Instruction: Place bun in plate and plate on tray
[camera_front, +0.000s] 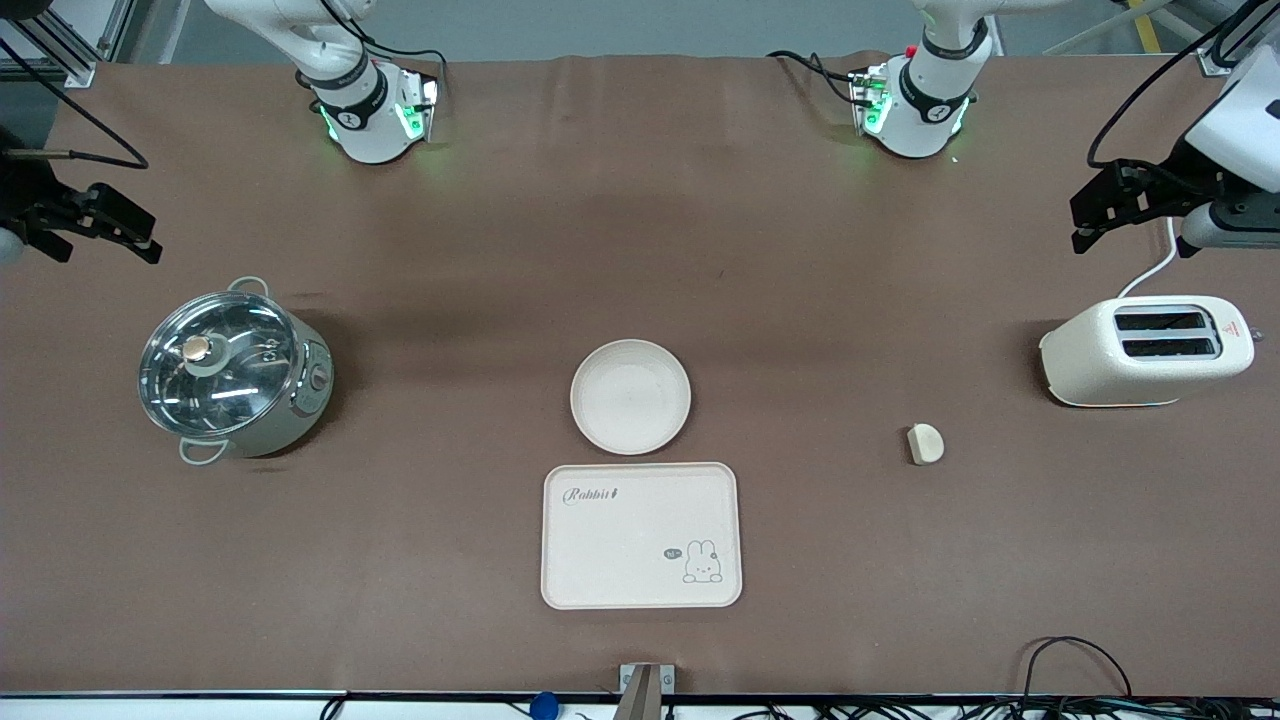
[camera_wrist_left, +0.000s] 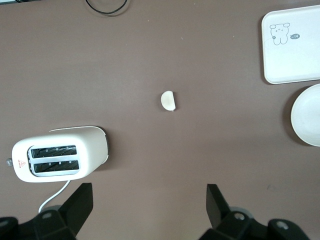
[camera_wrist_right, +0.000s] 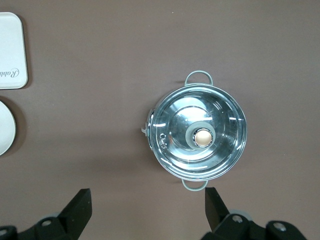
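The bun (camera_front: 925, 444) is a small pale half-round lump on the brown table, between the plate and the toaster; it also shows in the left wrist view (camera_wrist_left: 168, 101). The round cream plate (camera_front: 630, 396) lies empty mid-table, just farther from the front camera than the Rabbit tray (camera_front: 641, 535), which is empty too. My left gripper (camera_front: 1095, 222) is open and empty, up in the air over the left arm's end of the table beside the toaster. My right gripper (camera_front: 110, 228) is open and empty, up over the right arm's end beside the pot.
A cream toaster (camera_front: 1148, 350) with a white cord stands at the left arm's end. A steel pot with a glass lid (camera_front: 232, 369) stands at the right arm's end. Cables (camera_front: 1075, 670) lie along the table's front edge.
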